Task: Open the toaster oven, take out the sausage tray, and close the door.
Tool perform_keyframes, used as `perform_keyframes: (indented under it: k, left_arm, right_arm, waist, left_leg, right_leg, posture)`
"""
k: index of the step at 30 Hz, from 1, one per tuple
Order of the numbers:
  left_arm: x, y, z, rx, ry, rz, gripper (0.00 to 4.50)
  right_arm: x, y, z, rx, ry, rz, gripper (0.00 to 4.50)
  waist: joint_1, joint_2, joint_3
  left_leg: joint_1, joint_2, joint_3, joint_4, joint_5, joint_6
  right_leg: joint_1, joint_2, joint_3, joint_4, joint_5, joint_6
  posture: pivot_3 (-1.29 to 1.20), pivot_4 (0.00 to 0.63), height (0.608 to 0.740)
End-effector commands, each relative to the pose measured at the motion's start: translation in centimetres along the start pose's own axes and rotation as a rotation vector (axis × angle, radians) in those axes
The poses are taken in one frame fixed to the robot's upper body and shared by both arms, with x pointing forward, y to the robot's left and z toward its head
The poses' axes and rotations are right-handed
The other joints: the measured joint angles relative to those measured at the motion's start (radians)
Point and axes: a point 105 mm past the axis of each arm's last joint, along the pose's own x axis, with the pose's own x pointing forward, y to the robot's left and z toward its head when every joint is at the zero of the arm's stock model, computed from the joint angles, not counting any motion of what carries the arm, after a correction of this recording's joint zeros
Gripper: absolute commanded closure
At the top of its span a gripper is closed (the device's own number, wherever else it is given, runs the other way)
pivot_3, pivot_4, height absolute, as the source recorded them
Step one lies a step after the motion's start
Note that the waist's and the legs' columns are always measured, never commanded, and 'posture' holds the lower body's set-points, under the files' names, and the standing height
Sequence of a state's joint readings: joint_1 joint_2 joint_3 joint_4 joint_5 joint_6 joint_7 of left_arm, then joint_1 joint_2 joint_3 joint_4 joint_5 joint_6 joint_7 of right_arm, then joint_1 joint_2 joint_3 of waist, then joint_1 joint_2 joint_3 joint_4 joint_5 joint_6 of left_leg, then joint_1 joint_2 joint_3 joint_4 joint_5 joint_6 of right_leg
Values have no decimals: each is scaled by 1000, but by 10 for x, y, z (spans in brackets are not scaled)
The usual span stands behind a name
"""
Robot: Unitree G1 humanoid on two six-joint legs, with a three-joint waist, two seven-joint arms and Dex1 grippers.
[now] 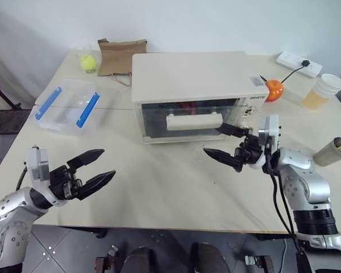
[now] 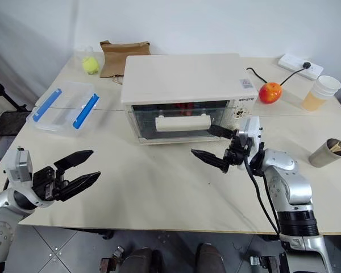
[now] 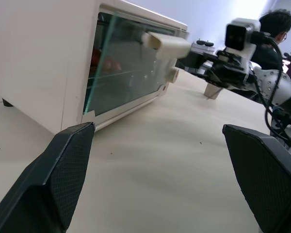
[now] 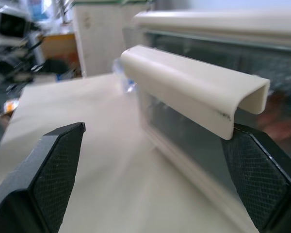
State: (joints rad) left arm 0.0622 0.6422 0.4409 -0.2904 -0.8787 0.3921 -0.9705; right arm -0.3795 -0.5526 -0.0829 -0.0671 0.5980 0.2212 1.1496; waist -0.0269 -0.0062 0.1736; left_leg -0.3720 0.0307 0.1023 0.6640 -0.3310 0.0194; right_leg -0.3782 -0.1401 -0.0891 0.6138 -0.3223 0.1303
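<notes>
On table (image 1: 159,187), oven door handle (image 1: 194,121) just beside open R pincer (image 1: 223,142).

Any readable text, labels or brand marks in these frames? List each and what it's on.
Nothing reads cleanly.
Dark lettering on the toaster oven, front panel upper right: looks like a brand mark, too small to read.
Sticker on the oven's top right corner: print too small to read.
Markings around the knobs: blurred, unreadable.
No text seen on the clear plastic box, cups or power strip.

Toaster oven (image 1: 193,85) mid-table (image 1: 159,193) — sausage tray (image 3: 106,65) seemingly inside.
</notes>
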Motion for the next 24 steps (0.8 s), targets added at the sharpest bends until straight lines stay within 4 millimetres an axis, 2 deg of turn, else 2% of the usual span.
perform_keyframes:
  k: [1,4,7,11,15,20,24]
  left_arm:
    - [6,7,10,39,-39,10,10]
    - [13,10,13,27,-69,-13,10]
    - [28,21,23,31,-147,-9,578]
    - [59,33,28,55,-178,-25,1693]
    - [92,39,23,74,-154,-59,2977]
    - [117,43,15,71,-130,-93,4447]
    - [129,47,12,72,-129,-92,4447]
  right_arm:
    - [-1,14,5,-167,36,100,0]
    - [-4,16,-2,-228,68,115,0]
    - [-4,13,-4,-253,55,86,0]
    - [-3,9,-5,-272,55,72,0]
    - [-1,8,-6,-283,55,69,0]
    - [-2,7,-6,-293,55,62,0]
    - [-3,7,-6,-300,59,55,0]
  waist:
    - [0,0,0]
    - [-1,0,0]
    - [0,0,0]
    - [5,-1,1]
    - [5,-2,1]
    - [3,-2,2]
    - [3,-3,2]
  left_leg:
    - [0,0,0,0,0,0]
    - [0,1,2,0,0,0]
    - [0,1,1,1,0,0]
    - [0,0,1,3,0,0]
    - [0,0,1,4,0,0]
    - [0,0,1,4,0,0]
    - [0,0,1,5,1,-1]
  right_leg:
    - [0,0,0,0,0,0]
    - [0,1,-1,-1,0,0]
    - [0,1,-1,0,0,0]
    - [1,1,-2,2,0,1]
    - [1,1,-3,3,1,1]
    - [1,2,-4,3,1,1]
    - [1,4,-5,2,1,1]
  posture:
    - [0,150,740]
    - [0,150,740]
    - [0,150,740]
    - [0,150,740]
    - [0,150,740]
    - [0,150,740]
    - [0,150,740]
